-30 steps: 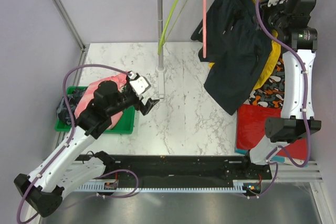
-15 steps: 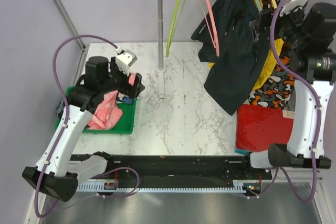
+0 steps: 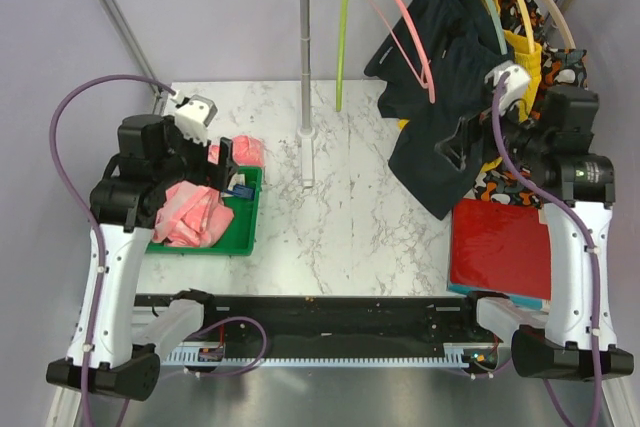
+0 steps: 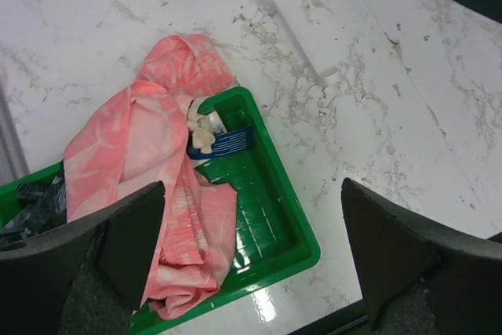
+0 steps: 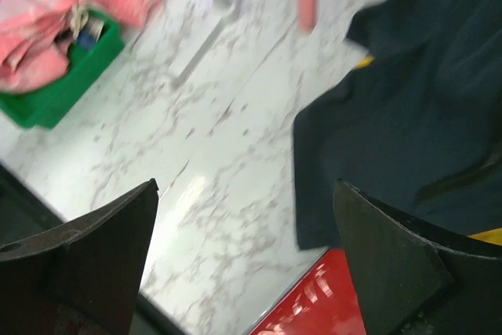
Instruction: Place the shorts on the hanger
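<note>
The black shorts (image 3: 450, 97) hang from the rail on the pale teal hanger (image 3: 490, 9), whose curved arm shows above the fabric. Their lower end drapes onto the table. In the right wrist view the shorts (image 5: 408, 100) fill the upper right. My right gripper (image 3: 452, 147) (image 5: 245, 253) is open and empty, in front of the shorts' lower part and apart from the fabric. My left gripper (image 3: 232, 169) (image 4: 255, 249) is open and empty over the green tray (image 4: 290, 233), far from the shorts.
A pink garment (image 4: 149, 154) lies in the tray. A lime hanger (image 3: 343, 37) and a pink hanger (image 3: 405, 17) hang on the rail, left of the shorts. Yellow shorts (image 3: 525, 47) and an orange-black garment (image 3: 500, 182) hang behind. The stand pole (image 3: 306, 47) rises mid-table. A red mat (image 3: 500, 242) lies front right.
My right gripper opened, left the top of the hanger and dropped down in front of the shorts. My left arm swung back over the tray. The pink and lime hangers swung.
</note>
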Controlling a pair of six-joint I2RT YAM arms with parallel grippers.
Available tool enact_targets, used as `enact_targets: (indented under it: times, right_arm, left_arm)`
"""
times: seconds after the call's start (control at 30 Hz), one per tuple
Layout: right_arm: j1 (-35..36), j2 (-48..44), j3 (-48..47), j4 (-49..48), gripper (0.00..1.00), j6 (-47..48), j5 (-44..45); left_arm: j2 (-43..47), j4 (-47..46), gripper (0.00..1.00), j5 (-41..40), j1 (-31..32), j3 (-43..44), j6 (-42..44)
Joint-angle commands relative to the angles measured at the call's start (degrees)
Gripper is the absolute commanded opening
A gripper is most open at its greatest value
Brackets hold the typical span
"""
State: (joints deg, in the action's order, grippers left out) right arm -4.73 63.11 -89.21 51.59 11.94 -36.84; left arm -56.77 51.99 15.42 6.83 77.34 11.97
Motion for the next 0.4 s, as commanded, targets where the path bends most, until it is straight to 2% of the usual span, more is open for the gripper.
enact_targets:
  times: [0.0, 0.13, 0.37]
  right_arm:
    - [-0.1, -3.2, 9.3, 5.8, 0.98, 4.0, -6.8]
    - [0.0, -5.5, 16.1, 7.6, 0.98, 8.7, -4.3]
    - [-0.1, -8.6, 19.7, 8.3, 0.98, 10.3, -3.1]
  left_arm:
    - [5.9, 3.0, 0.99, -4.7, -2.8, -1.6, 0.3]
    - [10.5, 4.9, 0.99, -7.9, -3.1, -7.5, 1.3]
    - [14.8, 7.3, 0.99, -13.0, -3.1, -12.1, 4.2]
